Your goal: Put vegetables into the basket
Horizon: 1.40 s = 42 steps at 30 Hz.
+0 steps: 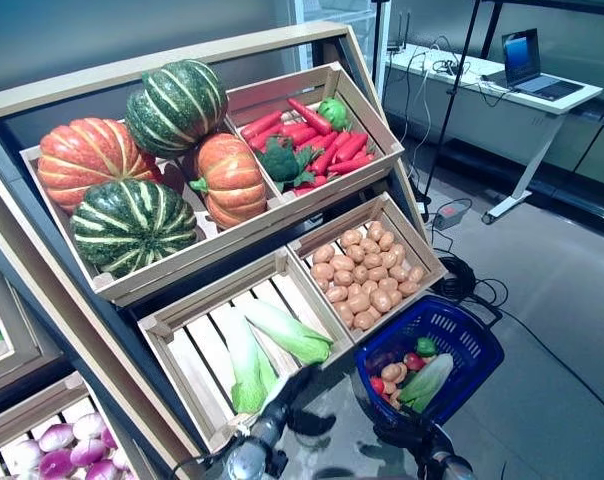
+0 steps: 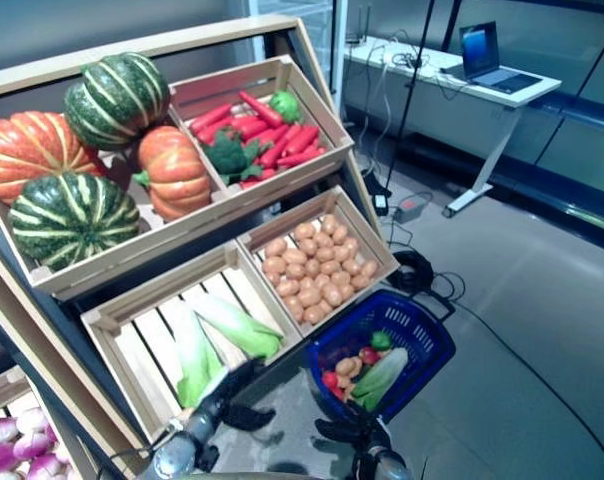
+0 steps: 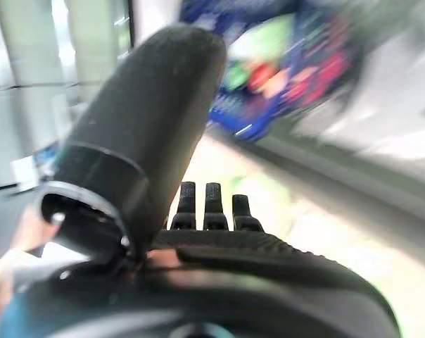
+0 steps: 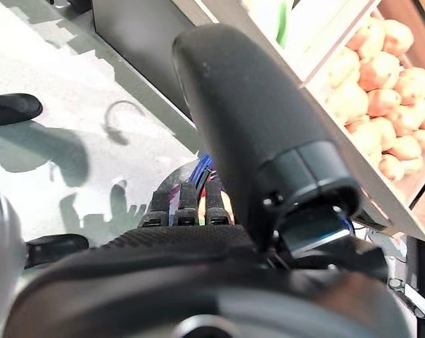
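The blue basket [image 1: 460,322] stands on the floor at the foot of the stand, to the right. In it lie a pale green leafy cabbage [image 1: 427,380], small red vegetables [image 1: 413,361], a small green one [image 1: 425,346] and a few potatoes [image 1: 392,377]. My left hand [image 1: 294,390] is open and empty, just below the front edge of the lower crate holding leafy cabbages [image 1: 250,362]. Its straight fingers [image 3: 207,204] show in the left wrist view, with the basket [image 3: 233,116] beyond. My right hand [image 1: 414,440] is open and empty, just in front of the basket's near rim; it also shows in the right wrist view [image 4: 181,208].
The slanted wooden stand [image 1: 112,75] with its crates spans the left and middle. A potato crate [image 1: 367,265] sits right above the basket. A white desk [image 1: 502,95] with a laptop stands at the back right. A power strip [image 1: 448,214] and cables lie on the grey floor.
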Available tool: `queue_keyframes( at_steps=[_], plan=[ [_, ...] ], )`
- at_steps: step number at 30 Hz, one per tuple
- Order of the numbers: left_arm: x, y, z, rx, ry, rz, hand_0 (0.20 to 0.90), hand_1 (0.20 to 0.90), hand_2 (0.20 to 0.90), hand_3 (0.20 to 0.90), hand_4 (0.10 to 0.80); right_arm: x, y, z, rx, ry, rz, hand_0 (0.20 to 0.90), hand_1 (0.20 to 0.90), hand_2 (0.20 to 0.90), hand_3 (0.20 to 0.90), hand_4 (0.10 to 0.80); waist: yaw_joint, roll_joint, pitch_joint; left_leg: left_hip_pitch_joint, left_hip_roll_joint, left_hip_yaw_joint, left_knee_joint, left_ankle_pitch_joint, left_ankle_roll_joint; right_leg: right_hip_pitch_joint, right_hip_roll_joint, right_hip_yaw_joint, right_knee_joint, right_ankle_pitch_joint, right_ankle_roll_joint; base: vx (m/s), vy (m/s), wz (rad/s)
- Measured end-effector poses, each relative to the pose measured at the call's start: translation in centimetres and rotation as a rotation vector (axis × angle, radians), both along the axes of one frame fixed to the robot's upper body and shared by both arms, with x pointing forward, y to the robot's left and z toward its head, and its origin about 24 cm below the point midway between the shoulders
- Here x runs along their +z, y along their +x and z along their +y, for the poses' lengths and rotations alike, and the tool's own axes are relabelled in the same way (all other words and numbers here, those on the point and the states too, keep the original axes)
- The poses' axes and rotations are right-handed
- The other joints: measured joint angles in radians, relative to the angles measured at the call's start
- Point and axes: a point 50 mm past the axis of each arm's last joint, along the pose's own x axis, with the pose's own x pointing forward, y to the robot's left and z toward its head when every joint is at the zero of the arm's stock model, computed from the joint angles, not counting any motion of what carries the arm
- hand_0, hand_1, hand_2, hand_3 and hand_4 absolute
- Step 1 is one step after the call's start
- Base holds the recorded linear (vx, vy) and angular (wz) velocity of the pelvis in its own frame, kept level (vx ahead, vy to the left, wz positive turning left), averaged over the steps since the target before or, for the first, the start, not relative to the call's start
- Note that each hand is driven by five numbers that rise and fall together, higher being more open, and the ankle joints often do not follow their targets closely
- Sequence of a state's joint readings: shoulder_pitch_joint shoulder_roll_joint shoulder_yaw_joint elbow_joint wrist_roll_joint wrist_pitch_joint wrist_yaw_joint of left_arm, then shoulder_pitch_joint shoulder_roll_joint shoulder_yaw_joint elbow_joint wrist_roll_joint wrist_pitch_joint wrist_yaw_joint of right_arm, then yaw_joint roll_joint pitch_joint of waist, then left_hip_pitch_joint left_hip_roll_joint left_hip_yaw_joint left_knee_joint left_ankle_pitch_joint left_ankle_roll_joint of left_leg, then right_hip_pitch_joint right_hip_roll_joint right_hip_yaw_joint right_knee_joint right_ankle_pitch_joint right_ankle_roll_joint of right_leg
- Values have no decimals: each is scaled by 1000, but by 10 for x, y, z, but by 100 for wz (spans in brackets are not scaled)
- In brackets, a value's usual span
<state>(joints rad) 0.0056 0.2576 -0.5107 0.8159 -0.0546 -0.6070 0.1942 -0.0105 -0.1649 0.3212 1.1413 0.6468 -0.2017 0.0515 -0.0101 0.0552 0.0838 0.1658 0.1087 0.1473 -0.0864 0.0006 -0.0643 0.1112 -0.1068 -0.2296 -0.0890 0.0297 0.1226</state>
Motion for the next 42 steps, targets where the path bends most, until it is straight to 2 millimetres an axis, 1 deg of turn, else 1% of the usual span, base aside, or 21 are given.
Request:
queue_keyframes(
  at_steps=[3,7,10,11,12,13,14,15,16,17,18,20,23,25,26,27,30,32,36,38,42],
  plan=[
    [15,16,9,136,-33,-103,900,900,900,900,800,1,1,-4,-6,-15,-7,900,900,900,900,800,-1,13,13,-2,1,-2,-2,0,0,0,1,-2,0,0,0,63,8,2],
    [23,23,25,297,-36,-154,900,900,900,900,800,6,7,-5,-10,-22,-43,900,900,900,900,800,0,20,45,-12,1,-4,-2,1,-1,-13,1,-2,0,0,0,-8,55,2],
    [31,35,33,422,-12,-197,900,900,900,900,800,14,23,-3,-5,-22,-107,900,900,900,900,800,1,23,78,-62,-4,-6,4,13,2,-66,-3,-2,2,14,-2,-253,96,0],
    [39,46,34,473,-14,-234,900,900,900,900,800,20,37,-2,0,-20,-146,900,900,900,900,800,2,23,102,-106,-6,-6,22,15,5,-109,-7,2,22,16,-3,-340,68,-2],
    [52,64,34,522,-13,-295,900,900,900,900,800,29,57,-2,-6,-13,-201,900,900,900,900,800,2,21,146,-154,-10,-6,48,18,7,-155,-11,7,45,23,-6,-353,60,-3],
    [60,74,32,540,-15,-325,900,900,900,900,800,34,67,-1,-4,-15,-225,900,900,900,900,800,0,19,172,-175,-13,-7,61,20,10,-175,-12,7,56,25,-8,-324,44,-3],
    [81,97,30,594,-31,-405,900,900,900,900,800,47,92,2,-6,-8,-287,900,900,900,900,800,-1,8,221,-246,-18,-10,116,20,10,-251,-23,9,120,22,-13,-231,23,-1],
    [92,108,29,610,-33,-444,900,900,900,900,800,52,101,3,-8,-3,-312,900,900,900,900,800,0,2,250,-264,-19,-12,134,19,10,-271,-28,13,142,18,-18,-204,19,-6],
    [113,126,27,644,-37,-512,900,900,900,900,800,66,122,7,-1,-1,-368,900,900,900,900,800,-4,-14,300,-300,-19,-11,169,17,12,-316,-32,26,191,12,-24,-150,9,-7],
    [123,135,28,659,-37,-546,900,900,900,900,800,73,131,9,7,0,-398,900,900,900,900,800,-3,-22,323,-320,-19,-10,192,11,13,-341,-37,30,221,2,-25,-118,19,-10],
    [141,147,29,684,-41,-602,900,900,900,900,800,84,145,13,16,5,-447,900,900,900,900,800,-11,-41,359,-357,-20,-5,232,4,15,-387,-42,36,275,-11,-31,-96,22,-5],
    [162,159,37,722,-36,-667,900,900,900,900,800,94,156,16,9,29,-489,900,900,900,900,800,-18,-68,393,-420,-19,-5,318,-25,13,-459,-55,53,377,-51,-40,-112,41,-5],
    [184,166,52,805,-49,-728,900,900,900,900,800,99,160,10,8,14,-505,900,900,900,900,800,-28,-85,411,-545,-4,-11,501,-101,13,-581,-65,81,544,-113,-53,-87,57,-5],
    [194,169,63,873,-85,-741,900,900,900,900,800,97,156,4,-3,2,-495,900,900,900,900,800,-32,-87,416,-618,6,-17,602,-139,13,-654,-68,92,638,-149,-63,-58,53,-6],
    [197,170,65,893,-96,-747,900,900,900,900,800,96,155,2,-5,-3,-491,900,900,900,900,800,-32,-87,419,-638,9,-25,631,-149,11,-671,-68,92,663,-159,-62,-77,70,3],
    [204,172,70,924,-101,-761,900,900,900,900,800,94,152,-2,-4,-13,-482,900,900,900,900,800,-33,-90,427,-676,14,-34,680,-164,9,-706,-68,93,709,-175,-70,-77,68,4],
    [224,177,84,989,-100,-799,900,900,900,900,800,97,154,-5,10,-35,-489,900,900,900,900,800,-33,-101,439,-768,29,-45,784,-194,5,-800,-68,108,804,-201,-78,-32,46,-5],
    [229,180,90,1035,-101,-787,900,900,900,900,800,97,154,-6,-12,-33,-487,900,900,900,900,800,-40,-102,440,-808,33,-55,824,-202,1,-837,-66,109,839,-207,-83,63,64,-1],
    [227,179,102,1147,-119,-736,900,900,900,900,800,97,154,-8,-21,-28,-489,900,900,900,900,800,-59,-102,439,-826,36,-66,850,-210,-6,-854,-60,110,862,-213,-86,17,56,-3],
    [235,181,108,1214,-139,-723,900,900,900,900,800,98,154,-9,-19,-31,-494,900,900,900,900,800,-69,-102,440,-838,37,-71,857,-210,-6,-866,-55,111,866,-213,-85,13,46,-4],
    [251,186,112,1260,-193,-718,900,900,900,900,800,97,151,-15,-20,-47,-487,900,900,900,900,800,-76,-103,440,-860,37,-78,869,-211,-6,-890,-50,114,885,-217,-93,4,10,0]
  ],
)
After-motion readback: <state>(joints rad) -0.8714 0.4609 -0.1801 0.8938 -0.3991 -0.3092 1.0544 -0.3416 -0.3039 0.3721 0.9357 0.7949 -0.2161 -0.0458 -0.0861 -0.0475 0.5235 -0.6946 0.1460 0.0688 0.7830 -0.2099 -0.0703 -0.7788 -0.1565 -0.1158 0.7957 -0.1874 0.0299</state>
